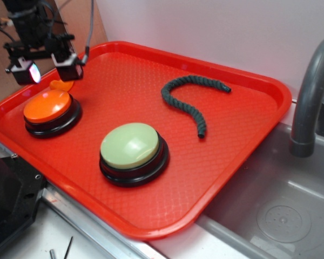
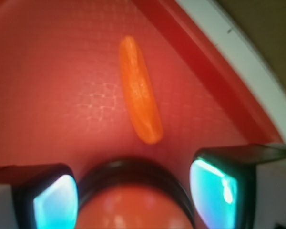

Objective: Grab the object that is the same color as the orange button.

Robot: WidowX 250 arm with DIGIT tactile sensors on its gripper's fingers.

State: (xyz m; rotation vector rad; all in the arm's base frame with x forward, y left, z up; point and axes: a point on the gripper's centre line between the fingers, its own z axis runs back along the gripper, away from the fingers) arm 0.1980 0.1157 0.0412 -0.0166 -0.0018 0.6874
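Exterior view
Tray: a red tray (image 1: 227, 162) fills most of the frame, beside a grey sink (image 1: 281, 216) at lower right.
Orange button: the orange button (image 1: 47, 106) sits at the left of the tray on its black base.
Green button: a pale green button (image 1: 129, 144) stands lower centre.
Rope: a dark twisted rope piece (image 1: 186, 100) curves at upper centre.
Gripper: the gripper (image 1: 46, 69) hangs at upper left, above the orange button's far edge.
Object: the orange piece (image 1: 61, 84) peeks out just behind the button, below the gripper.

Wrist view
Object: the orange piece (image 2: 140, 90) lies flat on the tray (image 2: 62, 71), upper centre, near the tray's rim.
Orange button: its dome (image 2: 133, 205) shows at bottom centre.
Jaws: spread wide, one finger at each lower corner, gripping nothing.
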